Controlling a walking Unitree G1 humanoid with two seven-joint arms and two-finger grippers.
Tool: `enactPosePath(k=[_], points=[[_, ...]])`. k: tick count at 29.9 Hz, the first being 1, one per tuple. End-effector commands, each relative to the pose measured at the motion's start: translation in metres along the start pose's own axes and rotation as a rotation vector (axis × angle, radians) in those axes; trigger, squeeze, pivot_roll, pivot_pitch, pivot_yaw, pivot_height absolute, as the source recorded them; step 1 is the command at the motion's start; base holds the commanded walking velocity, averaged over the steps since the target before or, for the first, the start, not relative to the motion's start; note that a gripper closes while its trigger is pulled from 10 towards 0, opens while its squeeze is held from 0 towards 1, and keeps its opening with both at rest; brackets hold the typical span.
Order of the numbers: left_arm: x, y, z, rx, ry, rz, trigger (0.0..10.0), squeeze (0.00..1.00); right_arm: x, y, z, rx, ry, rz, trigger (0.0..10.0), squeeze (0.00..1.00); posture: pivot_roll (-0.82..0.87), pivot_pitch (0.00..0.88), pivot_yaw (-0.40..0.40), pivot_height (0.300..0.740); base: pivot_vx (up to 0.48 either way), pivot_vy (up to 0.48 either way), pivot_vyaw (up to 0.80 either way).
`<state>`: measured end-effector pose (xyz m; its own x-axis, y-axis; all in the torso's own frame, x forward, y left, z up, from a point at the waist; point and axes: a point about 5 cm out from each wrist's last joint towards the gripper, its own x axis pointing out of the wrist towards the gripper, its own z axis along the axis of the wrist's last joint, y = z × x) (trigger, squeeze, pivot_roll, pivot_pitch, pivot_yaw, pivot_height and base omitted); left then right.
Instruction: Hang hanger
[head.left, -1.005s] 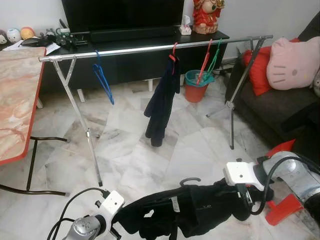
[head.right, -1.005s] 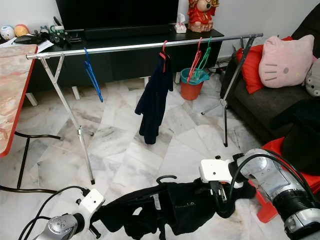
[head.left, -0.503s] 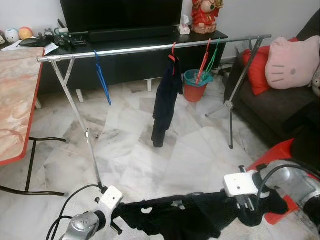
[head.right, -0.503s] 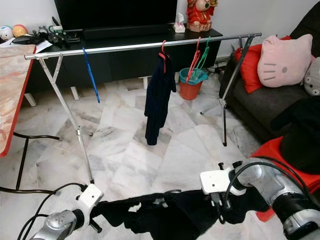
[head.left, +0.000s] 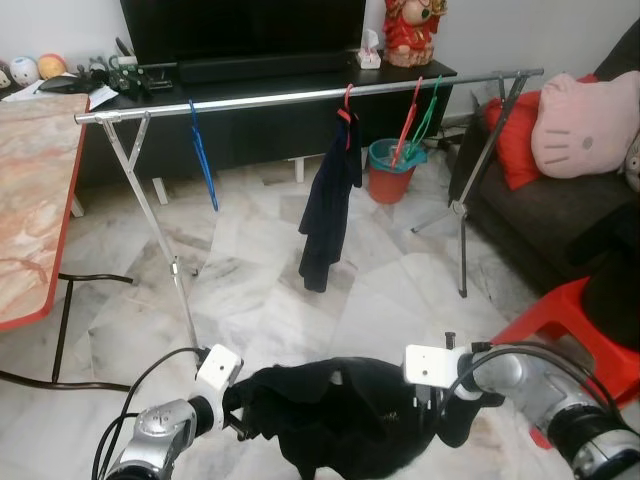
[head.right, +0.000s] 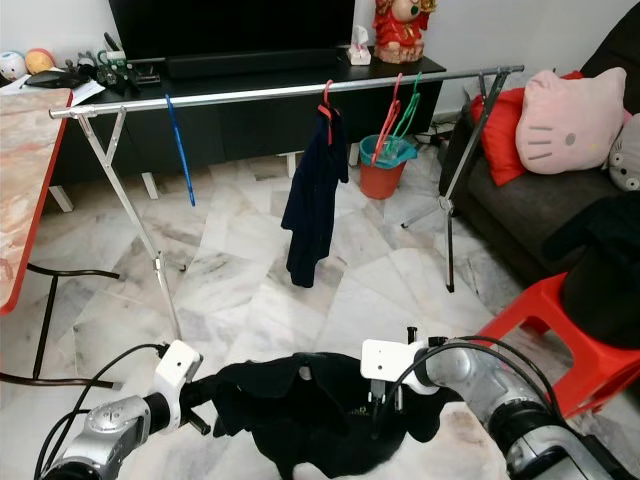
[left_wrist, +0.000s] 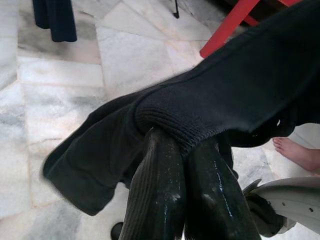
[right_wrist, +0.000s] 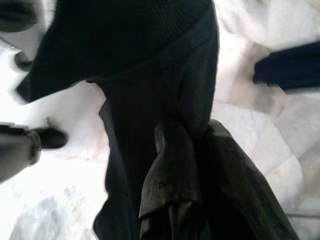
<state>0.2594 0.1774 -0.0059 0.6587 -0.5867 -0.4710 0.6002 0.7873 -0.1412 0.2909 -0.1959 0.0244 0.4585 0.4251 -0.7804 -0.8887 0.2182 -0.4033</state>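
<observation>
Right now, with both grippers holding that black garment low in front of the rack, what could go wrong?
The black garment is bunched between the left gripper and the right gripper, so it could go up crumpled or slip out of one pinch. I cannot make out a hanger hook in the bundle, so catching the rail may fail. A bare foot is on the floor, well away from the left gripper.

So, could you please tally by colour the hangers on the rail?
Blue hanger: 1
Red hanger carrying the dark garment: 1
Red hanger, bare: 1
Green hanger: 1
Total: 4 on the rail
</observation>
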Motion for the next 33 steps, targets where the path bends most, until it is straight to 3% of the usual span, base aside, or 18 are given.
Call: enactPosePath(k=[1, 5, 13, 14, 15, 17, 21, 24, 31, 32, 33], points=[[0.001, 0.001, 0.01, -0.001, -0.033, -0.022, 10.0, 0.0, 0.003, -0.014, 0.004, 0.061, 0.017, -0.143, 0.0, 0.0, -0.01, 0.0, -0.038, 0.74, 0.0, 0.0, 0.0], [0.002, -0.002, 0.011, -0.009, -0.044, -0.051, 10.0, 0.0, 0.011, -0.017, 0.009, 0.131, 0.023, -0.238, 0.0, 0.0, 0.0, 0.0, -0.04, 0.74, 0.0, 0.0, 0.0], [0.002, -0.002, 0.011, -0.009, -0.044, -0.051, 10.0, 0.0, 0.011, -0.017, 0.009, 0.131, 0.023, -0.238, 0.0, 0.0, 0.0, 0.0, -0.04, 0.74, 0.0, 0.0, 0.0], [0.004, -0.006, 0.015, -0.021, -0.059, -0.073, 10.0, 0.0, 0.017, -0.02, 0.017, 0.27, -0.007, -0.336, 0.0, 0.0, 0.02, 0.0, -0.038, 0.74, 0.0, 0.0, 0.0], [0.004, -0.006, 0.015, -0.021, -0.059, -0.073, 10.0, 0.0, 0.017, -0.02, 0.017, 0.27, -0.007, -0.336, 0.0, 0.0, 0.02, 0.0, -0.038, 0.74, 0.0, 0.0, 0.0], [0.006, -0.011, 0.02, -0.025, -0.08, -0.118, 10.0, 0.0, 0.025, -0.024, 0.032, 0.412, -0.083, -0.416, 0.0, 0.0, 0.02, 0.0, -0.038, 0.74, 0.0, 0.0, 0.0], [0.007, -0.019, 0.024, -0.027, -0.097, -0.174, 10.0, 0.0, 0.026, -0.036, 0.047, 0.527, -0.162, -0.522, 0.0, 0.0, 0.02, 0.0, -0.038, 0.74, 0.0, 0.0, 0.0], [0.008, -0.026, 0.027, -0.039, -0.109, -0.216, 10.0, 0.0, 0.031, -0.031, 0.053, 0.499, -0.152, -0.496, 0.0, 0.0, 0.03, 0.0, -0.04, 0.74, 0.0, 0.0, 0.0], [0.009, -0.03, 0.027, -0.024, -0.088, -0.229, 10.0, 0.0, 0.034, -0.032, 0.064, 0.584, -0.233, -0.476, 0.0, 0.0, 0.03, 0.0, -0.04, 0.74, 0.0, 0.0, 0.0], [0.01, -0.032, 0.025, -0.019, -0.079, -0.228, 10.0, 0.68, 0.034, -0.032, 0.068, 0.585, -0.263, -0.471, 10.0, 0.0, 0.03, 0.0, -0.039, 0.74, 0.0, 0.0, 0.0], [0.01, -0.033, 0.024, -0.024, -0.078, -0.228, 10.0, 1.0, 0.034, -0.033, 0.07, 0.597, -0.286, -0.477, 10.0, 0.0, 0.03, 0.0, -0.037, 0.74, 0.0, 0.0, 0.0]])
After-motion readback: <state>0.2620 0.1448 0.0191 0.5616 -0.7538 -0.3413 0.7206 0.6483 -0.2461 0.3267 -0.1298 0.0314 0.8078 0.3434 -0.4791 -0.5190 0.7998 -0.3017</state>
